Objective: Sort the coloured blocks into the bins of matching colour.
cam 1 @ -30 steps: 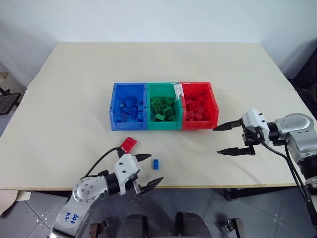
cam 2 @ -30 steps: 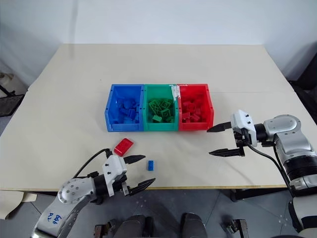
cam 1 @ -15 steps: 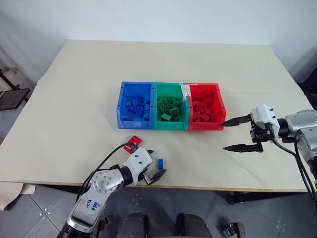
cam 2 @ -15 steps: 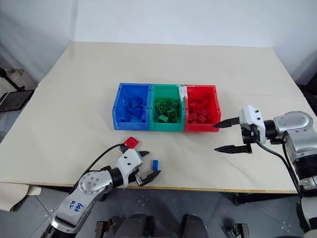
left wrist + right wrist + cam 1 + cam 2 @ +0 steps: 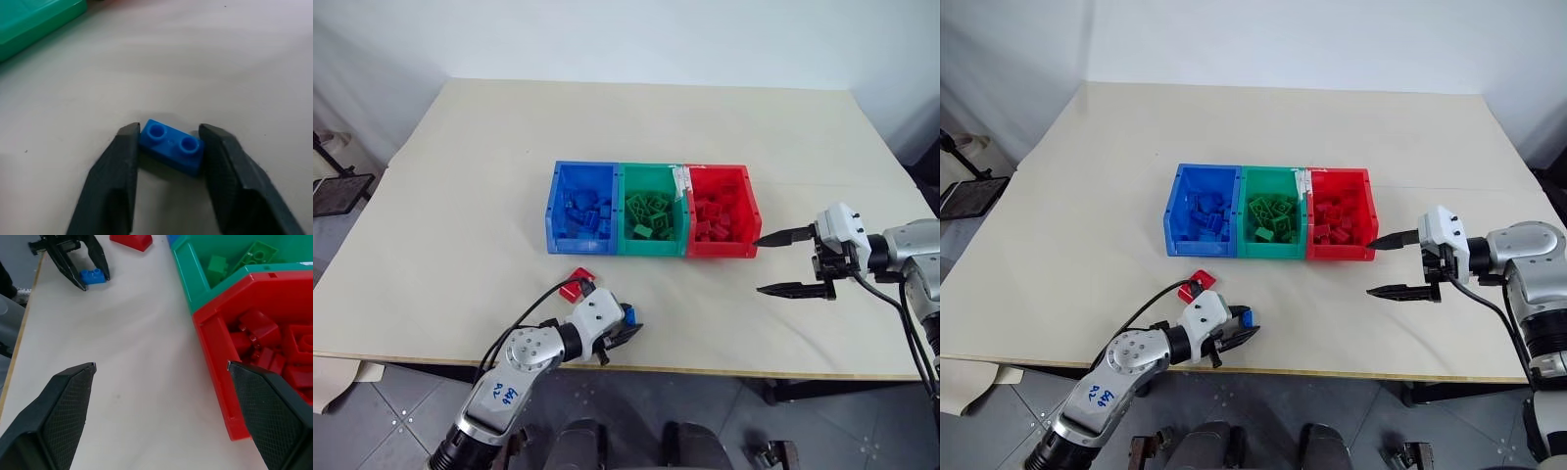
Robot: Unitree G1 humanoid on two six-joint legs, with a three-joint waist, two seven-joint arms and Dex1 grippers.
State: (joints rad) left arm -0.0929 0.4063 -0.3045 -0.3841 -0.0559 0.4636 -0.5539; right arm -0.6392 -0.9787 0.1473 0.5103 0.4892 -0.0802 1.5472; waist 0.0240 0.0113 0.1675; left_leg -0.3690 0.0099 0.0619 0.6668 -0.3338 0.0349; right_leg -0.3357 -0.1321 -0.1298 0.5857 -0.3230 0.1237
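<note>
We see the left gripper [image 5: 168, 147] low at the near edge of the cream tabletop [image 5: 460, 196], its two black fingers [image 5: 115, 181] clamped on the small blue two-stud plastic brick [image 5: 172, 146]. One finger presses each short end of the brick, and the brick sits on the table surface, studs up. The right wrist view backs this up: the brick shows between the left fingertips.

Just beyond the left gripper, a little to its left, a red studded plastic brick [image 5: 574, 284] lies loose on the table, apart from the blue one and short of the bins. A black cable runs from the left wrist past it.

Right gripper [image 5: 781, 263] hangs to the right of the bin row, above the table, fingers spread wide with nothing between them. It points in toward the red bin, and its upper fingertip is near that bin's outer wall, not touching as far as we can tell.

Further back, mid-table, three joined open-topped plastic bins stand in a row: blue bin [image 5: 551, 201] on the left, green bin [image 5: 652, 170] in the middle, red bin [image 5: 751, 206] on the right. Each holds a pile of bricks of its own colour. A scrap of pale tape sits on the rim between green and red.
</note>
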